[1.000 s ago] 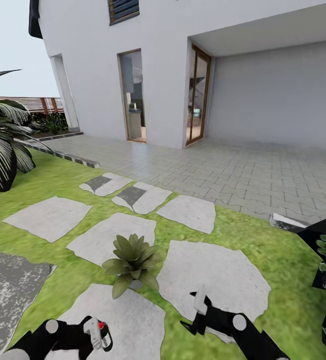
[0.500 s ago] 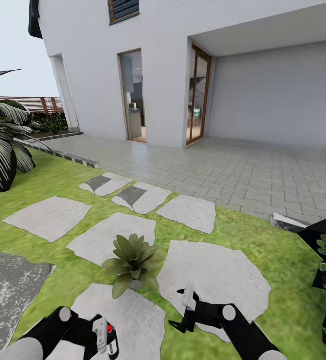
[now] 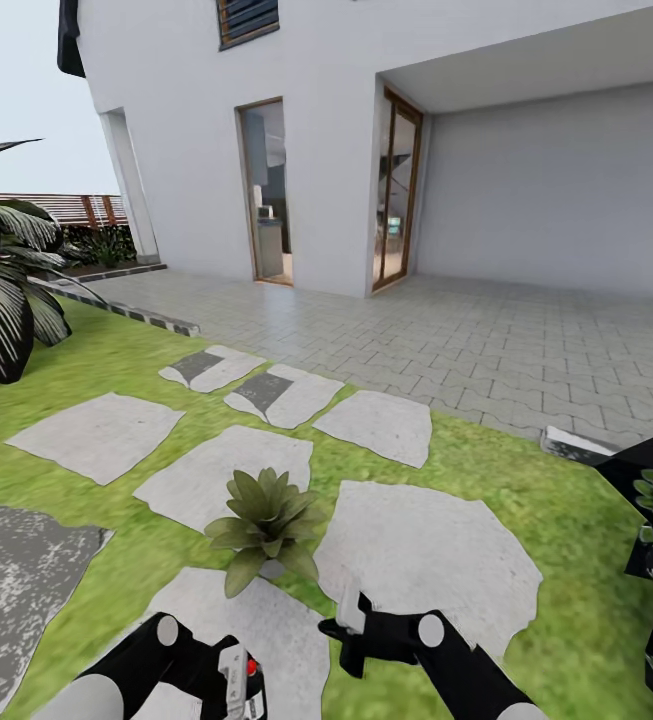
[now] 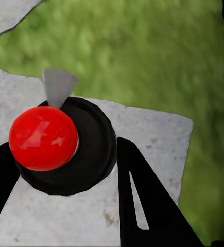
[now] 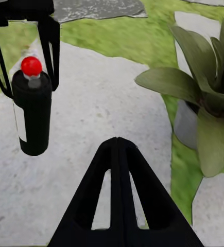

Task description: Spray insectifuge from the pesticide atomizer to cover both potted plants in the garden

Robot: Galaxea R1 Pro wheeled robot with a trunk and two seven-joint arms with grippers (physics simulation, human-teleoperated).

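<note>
Atomizer point(image 3: 249, 685) body cut off by head view's bottom edge.

arms: black, round grey joint caps | left gripper point(image 3: 234, 690): black fingers | right gripper point(image 3: 349, 610): black fingers

Both tools point(image 3: 351, 610) nearer, shifted inward.

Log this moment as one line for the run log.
left hand: holding atomizer | right hand: shut, empty | plant: ahead between arms | spraying: can't tell
</note>
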